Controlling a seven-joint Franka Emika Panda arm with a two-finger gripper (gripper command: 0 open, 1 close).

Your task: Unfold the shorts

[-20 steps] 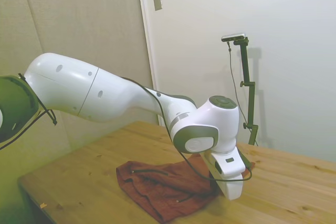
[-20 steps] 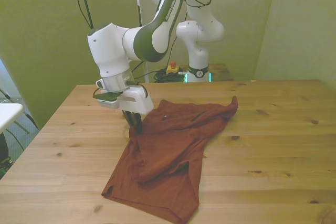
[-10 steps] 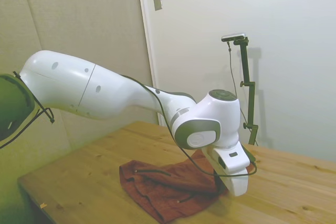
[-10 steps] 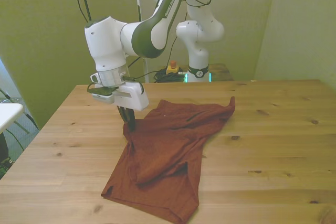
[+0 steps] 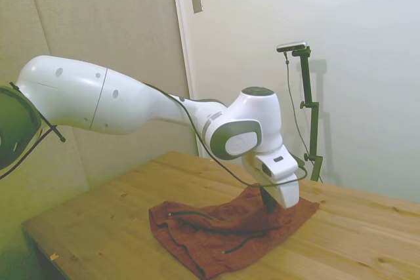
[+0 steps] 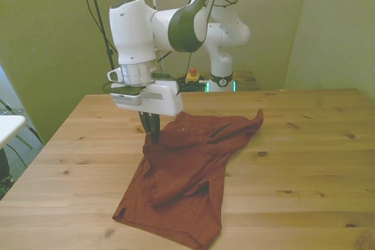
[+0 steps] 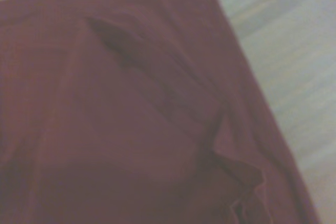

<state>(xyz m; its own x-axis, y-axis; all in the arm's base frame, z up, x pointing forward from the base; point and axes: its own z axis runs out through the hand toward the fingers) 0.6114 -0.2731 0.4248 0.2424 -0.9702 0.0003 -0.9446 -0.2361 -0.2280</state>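
Observation:
The rust-brown shorts (image 6: 193, 168) lie crumpled on the wooden table (image 6: 304, 162), folded over themselves, with one corner pointing to the front view's right. A dark drawstring (image 5: 197, 216) trails across them in the side view. My gripper (image 6: 153, 137) points straight down at the shorts' edge on the front view's left. Its dark fingers are shut on a pinch of the fabric, which rises slightly to them. In the side view the gripper (image 5: 269, 205) stands at the far edge of the shorts (image 5: 223, 234). The wrist view is filled with blurred, creased fabric of the shorts (image 7: 131, 129).
Bare wood (image 7: 294, 51) lies around the shorts on all sides. A small box with a red button (image 6: 191, 76) sits behind the table's far edge, by the robot's base. A white object (image 6: 9, 124) stands off the table at the front view's left.
The arm has risen and swung, carrying the gripper slightly up. The pinched edge of the shorts went with it, and the fabric kept about the same spread in the side view.

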